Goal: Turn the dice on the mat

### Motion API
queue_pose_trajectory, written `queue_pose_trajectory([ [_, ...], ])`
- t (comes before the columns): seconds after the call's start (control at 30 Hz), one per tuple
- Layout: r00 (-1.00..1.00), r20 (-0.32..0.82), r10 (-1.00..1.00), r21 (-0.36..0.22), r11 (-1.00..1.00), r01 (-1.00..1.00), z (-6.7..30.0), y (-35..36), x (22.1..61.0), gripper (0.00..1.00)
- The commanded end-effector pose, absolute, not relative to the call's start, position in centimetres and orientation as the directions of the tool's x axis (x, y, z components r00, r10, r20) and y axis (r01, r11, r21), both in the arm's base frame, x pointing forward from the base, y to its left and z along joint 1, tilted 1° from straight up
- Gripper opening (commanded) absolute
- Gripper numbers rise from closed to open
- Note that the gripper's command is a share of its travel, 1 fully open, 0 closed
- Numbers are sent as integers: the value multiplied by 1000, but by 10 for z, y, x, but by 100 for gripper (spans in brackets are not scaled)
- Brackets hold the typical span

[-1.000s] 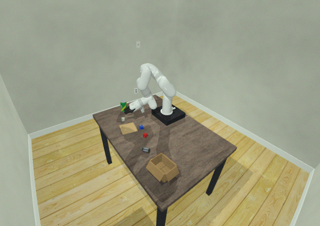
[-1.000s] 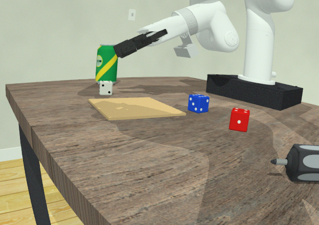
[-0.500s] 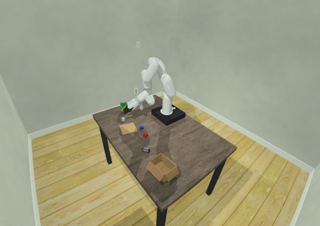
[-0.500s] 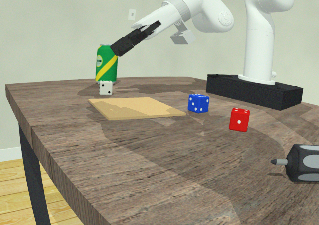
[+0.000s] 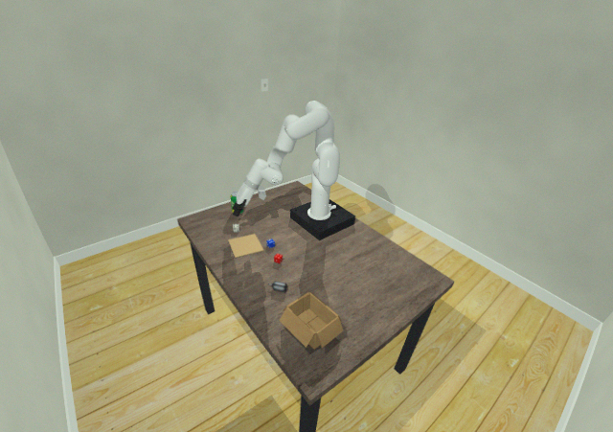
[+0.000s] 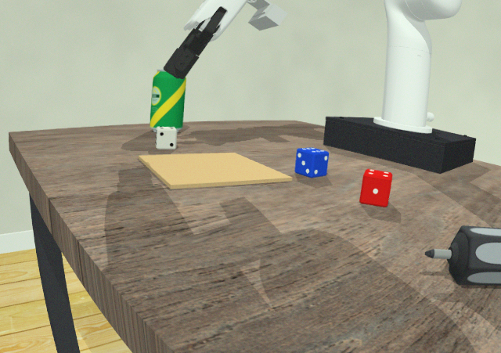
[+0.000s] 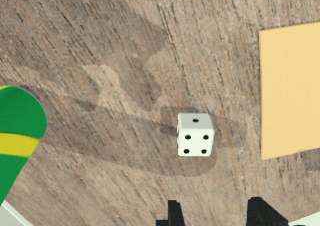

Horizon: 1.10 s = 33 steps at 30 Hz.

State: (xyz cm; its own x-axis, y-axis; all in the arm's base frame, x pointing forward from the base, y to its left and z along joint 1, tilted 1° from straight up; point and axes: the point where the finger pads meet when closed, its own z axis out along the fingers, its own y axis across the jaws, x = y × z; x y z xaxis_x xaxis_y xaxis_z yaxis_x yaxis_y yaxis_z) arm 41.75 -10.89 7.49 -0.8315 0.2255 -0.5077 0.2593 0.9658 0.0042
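Gripper (image 5: 238, 213) (image 6: 175, 67) (image 7: 213, 221) part-open, holding nothing. White die (image 5: 236, 228) (image 6: 166, 138) (image 7: 195, 136) off the mat (image 5: 245, 245) (image 6: 214, 169) (image 7: 292, 91), gap between. Wrist shows its 1 and 4; exterior gives a 2 side. Exterior: red die (image 5: 278, 259) (image 6: 375, 188) 4 up, off mat, past blue die (image 5: 270, 243) (image 6: 311, 162), itself just beside the mat edge. Wrist shows neither. Box (image 5: 297, 326) only in top. Mat near white die, tight that side; more room toward can.
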Motion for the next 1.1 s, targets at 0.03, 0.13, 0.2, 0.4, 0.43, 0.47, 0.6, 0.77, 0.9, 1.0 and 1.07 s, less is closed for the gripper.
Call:
queue_pose_trajectory([
  [0.03, -898, -369, 241, 2, 966, 259, 75, -111, 425, 47],
  [0.13, -933, -260, 249, 1, 966, 257, 78, -112, 430, 47],
  [0.2, -942, -224, 250, 1, 966, 257, 79, -113, 432, 47],
  [0.4, -965, -64, 254, 0, 967, 254, 83, -115, 440, 47],
  [0.43, -966, -47, 254, 0, 967, 254, 84, -115, 440, 47],
  [0.47, -966, -47, 254, 0, 967, 254, 84, -115, 440, 47],
  [0.6, -967, -15, 253, 0, 967, 253, 85, -115, 442, 47],
  [0.77, -967, -3, 253, 0, 967, 253, 85, -116, 442, 47],
  [0.9, -967, -3, 253, 0, 967, 253, 85, -116, 442, 100],
  [1.0, -967, -3, 253, 0, 967, 253, 85, -116, 442, 100],
  [1.07, -967, -3, 253, 0, 967, 253, 85, -116, 442, 100],
])
